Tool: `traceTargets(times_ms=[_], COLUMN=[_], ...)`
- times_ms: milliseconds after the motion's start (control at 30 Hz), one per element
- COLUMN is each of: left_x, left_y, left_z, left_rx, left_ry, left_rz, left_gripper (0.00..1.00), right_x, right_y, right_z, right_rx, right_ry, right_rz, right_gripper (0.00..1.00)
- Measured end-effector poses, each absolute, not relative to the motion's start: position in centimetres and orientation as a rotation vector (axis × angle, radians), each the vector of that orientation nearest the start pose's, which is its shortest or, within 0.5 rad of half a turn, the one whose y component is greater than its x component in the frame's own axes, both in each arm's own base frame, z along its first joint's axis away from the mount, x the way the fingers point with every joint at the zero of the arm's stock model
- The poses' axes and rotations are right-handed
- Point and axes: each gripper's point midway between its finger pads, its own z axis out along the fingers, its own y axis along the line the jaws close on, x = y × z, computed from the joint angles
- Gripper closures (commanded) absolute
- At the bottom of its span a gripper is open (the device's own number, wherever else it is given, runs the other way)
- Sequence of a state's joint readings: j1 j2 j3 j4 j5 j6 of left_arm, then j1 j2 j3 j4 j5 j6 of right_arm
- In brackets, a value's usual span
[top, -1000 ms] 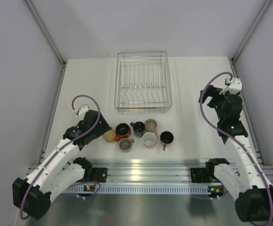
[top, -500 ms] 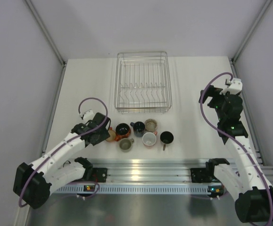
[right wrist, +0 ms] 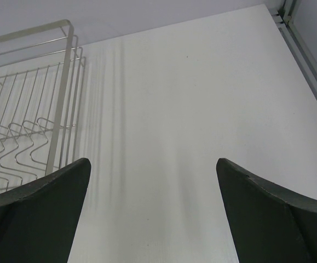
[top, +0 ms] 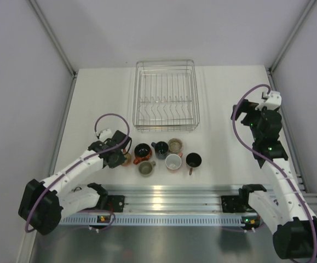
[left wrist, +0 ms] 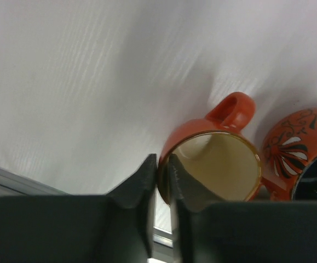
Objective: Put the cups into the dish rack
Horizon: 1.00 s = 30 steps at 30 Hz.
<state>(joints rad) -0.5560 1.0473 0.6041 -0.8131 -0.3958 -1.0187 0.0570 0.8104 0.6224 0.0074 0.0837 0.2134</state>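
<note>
Since a second before, our left gripper (left wrist: 162,167) had slid in and closed from wide to narrow. It pinched the rim of the small plain orange cup (left wrist: 218,159), one finger inside, one outside. That cup stood on the white table (left wrist: 65,82), at the left end of the cups (top: 173,162), near the silver wire dish rack (top: 165,96). We needed to squeeze firmly, lift straight up, and miss the flowered orange cup (left wrist: 295,142) just beside it. Our right gripper (right wrist: 153,164) hung wide open, empty.

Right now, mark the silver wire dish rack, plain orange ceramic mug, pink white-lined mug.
silver wire dish rack (top: 165,130), top view, near rim.
plain orange ceramic mug (left wrist: 218,164), left wrist view, cream inside.
pink white-lined mug (top: 173,162), top view, white inside.
</note>
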Motion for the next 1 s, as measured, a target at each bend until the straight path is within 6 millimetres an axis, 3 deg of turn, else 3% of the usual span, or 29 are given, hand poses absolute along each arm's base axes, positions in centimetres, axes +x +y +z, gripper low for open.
traceTargets(times_ms=[33,300,433,533,633,767,900,1000], left_x=[18.2,19.0,20.5,23.1,26.1,28.7,29.7,31.8], left_y=[-7.1,-6.9,-6.0,-5.3,-4.4,-5.0,-8.7,-14.6], left_z=[4.7,5.2,7.2,11.3,18.0,25.9,30.1,31.8], left_rx=[-0.686,-0.667,-0.646,-0.635,-0.647,-0.611,-0.442,-0.239], left_ry=[2.550,2.521,2.438,2.288,2.074,1.790,1.603,1.582], left_rz=[0.083,0.104,0.155,0.181,0.176,-0.015,-0.330,-0.538], left_gripper=[1.00,1.00,1.00,1.00,1.00,1.00,1.00,1.00], right_x=[32.8,32.6,32.6,32.6,32.6,32.8,33.2,33.4], right_y=[1.3,1.3,1.3,1.6,2.0,3.0,4.9,7.7], right_z=[23.3,23.7,23.9,23.9,23.9,23.7,23.1,24.0], right_rx=[0.198,0.197,0.194,0.184,0.165,0.127,0.069,0.007], right_ry=[1.741,1.728,1.722,1.723,1.725,1.736,1.759,1.726], right_rz=[0.124,0.126,0.130,0.141,0.164,0.208,0.316,0.490], right_gripper=[0.01,0.01,0.01,0.01,0.01,0.01,0.01,0.01])
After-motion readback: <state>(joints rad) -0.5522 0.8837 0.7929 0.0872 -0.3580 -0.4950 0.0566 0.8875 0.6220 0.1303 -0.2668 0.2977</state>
